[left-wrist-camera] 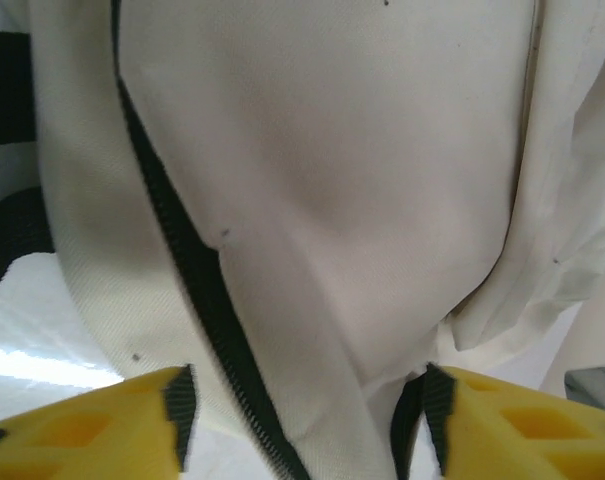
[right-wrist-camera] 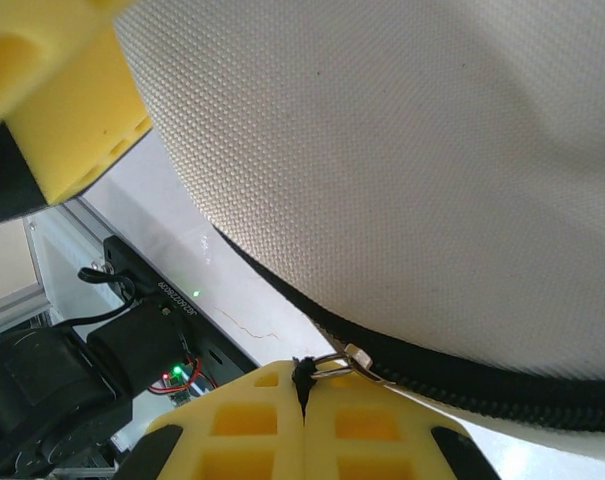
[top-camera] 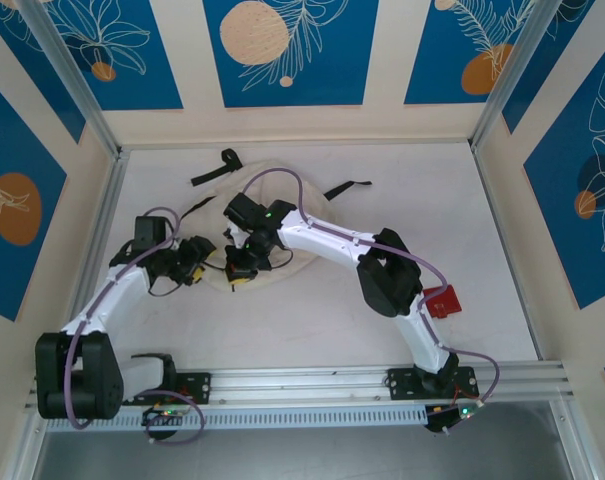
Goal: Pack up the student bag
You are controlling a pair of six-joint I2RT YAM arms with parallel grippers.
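The student bag [top-camera: 278,188] lies mid-table, a cream cloth pack largely covered by both arms. My left gripper [top-camera: 194,262] is at its left edge. In the left wrist view this gripper [left-wrist-camera: 310,410] is open, its yellow fingers standing either side of a fold of bag cloth [left-wrist-camera: 332,150] and a black zip line [left-wrist-camera: 192,260]. My right gripper [top-camera: 240,275] is at the bag's near edge. Close up, the right gripper [right-wrist-camera: 304,395] is shut on the black zip pull [right-wrist-camera: 334,365], whose metal ring joins the slider on the zip line [right-wrist-camera: 462,375] under the bag [right-wrist-camera: 402,130].
A red flat object [top-camera: 444,300] lies on the table beside the right arm's elbow. Black straps [top-camera: 217,168] trail behind the bag, one to the right [top-camera: 344,188]. The aluminium rail [top-camera: 312,380] runs along the near edge. Patterned walls enclose the table.
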